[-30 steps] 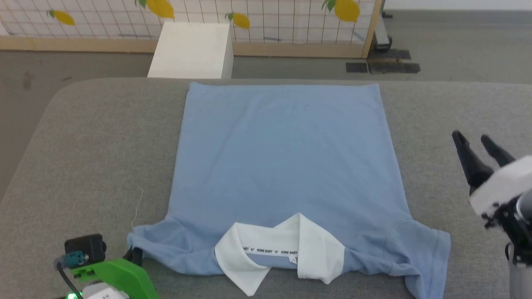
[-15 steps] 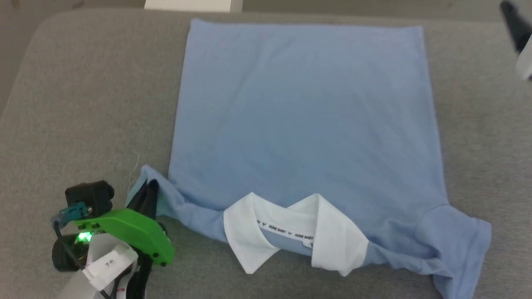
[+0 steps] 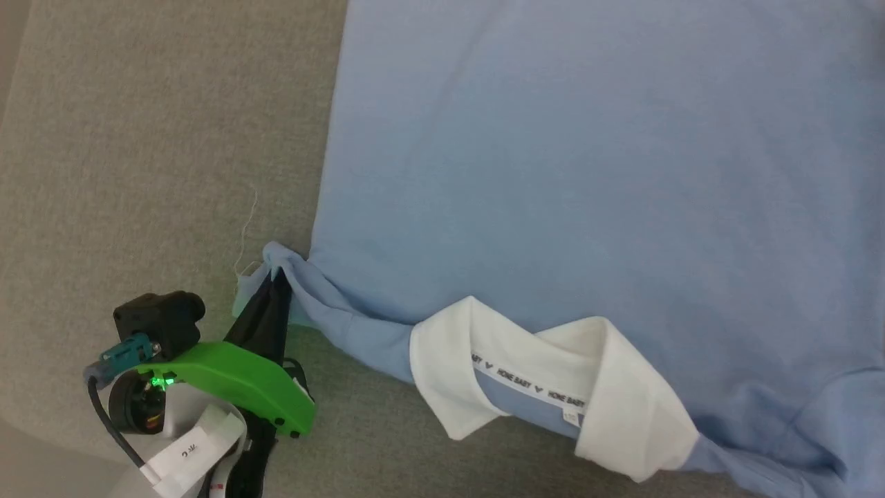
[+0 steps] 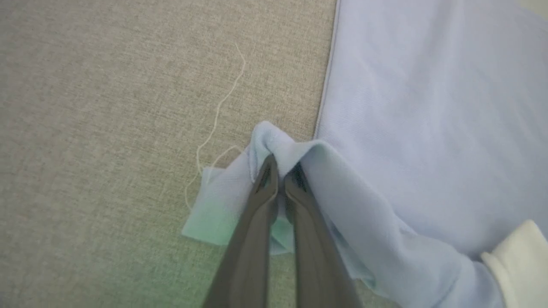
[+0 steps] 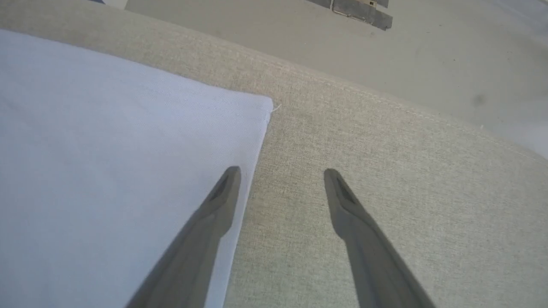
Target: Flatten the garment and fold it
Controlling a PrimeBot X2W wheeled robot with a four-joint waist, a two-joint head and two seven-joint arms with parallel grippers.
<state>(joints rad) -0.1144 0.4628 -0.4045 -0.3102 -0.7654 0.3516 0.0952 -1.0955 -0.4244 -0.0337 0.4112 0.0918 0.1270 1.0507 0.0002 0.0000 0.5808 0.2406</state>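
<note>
While the garment (image 3: 553, 173) lies spread out, light blue and mostly smooth, on the grey cloth-covered desk (image 3: 138, 138), its sleeve (image 4: 274, 141) at the near left is bunched into a small peak. The left pincer (image 4: 280, 164) is closed on that peak, both dark fingers pressed together with a fold of blue cloth draped over their tips. A loose pale thread (image 4: 218, 115) trails over the desk just left of the sleeve. The white collar (image 3: 622, 408) sits crumpled at the near edge, a printed label strip showing inside it. At the garment's far right corner the right pincer (image 5: 280, 171) hangs with fingers spread wide and nothing between them, one finger over the blue edge, the other over bare desk.
</note>
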